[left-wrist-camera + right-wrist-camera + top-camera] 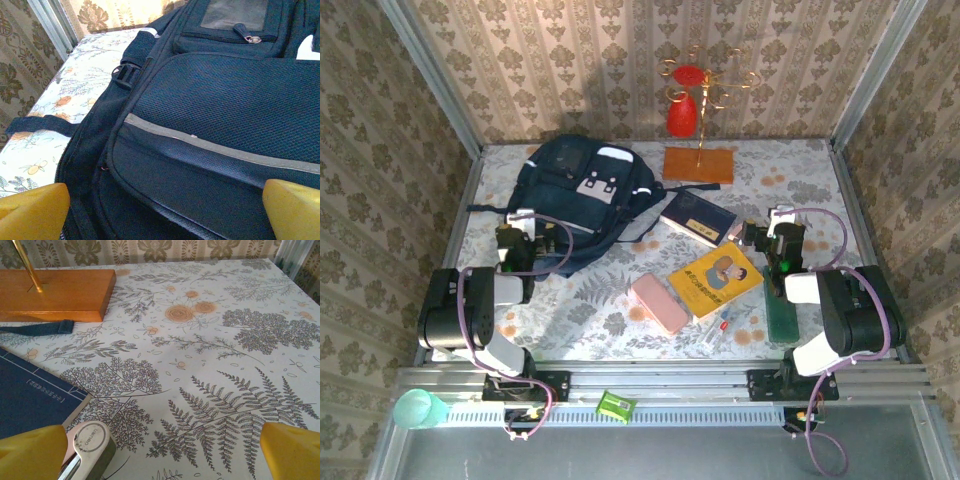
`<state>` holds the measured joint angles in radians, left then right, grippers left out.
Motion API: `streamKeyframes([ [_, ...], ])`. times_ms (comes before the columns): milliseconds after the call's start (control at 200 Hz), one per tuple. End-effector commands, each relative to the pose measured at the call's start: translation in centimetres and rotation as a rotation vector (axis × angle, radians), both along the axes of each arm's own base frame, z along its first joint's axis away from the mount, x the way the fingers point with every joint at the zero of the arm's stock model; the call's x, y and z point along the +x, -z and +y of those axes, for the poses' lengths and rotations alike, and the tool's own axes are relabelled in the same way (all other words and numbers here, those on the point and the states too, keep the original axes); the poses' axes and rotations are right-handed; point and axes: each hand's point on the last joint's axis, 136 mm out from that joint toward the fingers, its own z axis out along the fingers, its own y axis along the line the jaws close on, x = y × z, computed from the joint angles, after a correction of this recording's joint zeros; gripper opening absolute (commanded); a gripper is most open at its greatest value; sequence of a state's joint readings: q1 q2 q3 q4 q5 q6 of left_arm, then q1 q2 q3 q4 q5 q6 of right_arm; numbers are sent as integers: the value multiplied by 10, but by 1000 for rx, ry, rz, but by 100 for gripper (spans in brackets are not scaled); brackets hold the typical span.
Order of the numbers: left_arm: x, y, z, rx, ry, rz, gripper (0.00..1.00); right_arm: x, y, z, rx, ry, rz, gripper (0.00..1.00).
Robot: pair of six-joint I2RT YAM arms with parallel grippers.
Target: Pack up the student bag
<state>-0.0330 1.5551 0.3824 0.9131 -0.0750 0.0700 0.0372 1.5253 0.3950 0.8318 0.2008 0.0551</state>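
L jaws spread wide right at student bag [215, 100]; R jaws spread, well apart.

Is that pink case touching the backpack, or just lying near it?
Apart. The top external view shows the pink case lying clear of the student bag, with a strip of bare tablecloth between them.

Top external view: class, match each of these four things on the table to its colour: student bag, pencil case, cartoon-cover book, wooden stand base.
Things:
1. student bag
2. pencil case
3. cartoon-cover book
4. wooden stand base

Colours:
A. yellow
B. orange-brown
C. dark navy
D. pink

Pairs: 1-C, 2-D, 3-A, 4-B.
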Motion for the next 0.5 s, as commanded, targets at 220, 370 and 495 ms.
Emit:
streamKeyframes([
  [220,3,-4,-1,-16,4,-8,100,5,-9,3,7,-18,-36,100],
  [370,3,-4,-1,-21,8,-8,100,5,-9,3,7,-18,-37,100],
  [495,2,-7,-8,0,35,-15,100,4,-20,3,-4,-12,-37,100],
])
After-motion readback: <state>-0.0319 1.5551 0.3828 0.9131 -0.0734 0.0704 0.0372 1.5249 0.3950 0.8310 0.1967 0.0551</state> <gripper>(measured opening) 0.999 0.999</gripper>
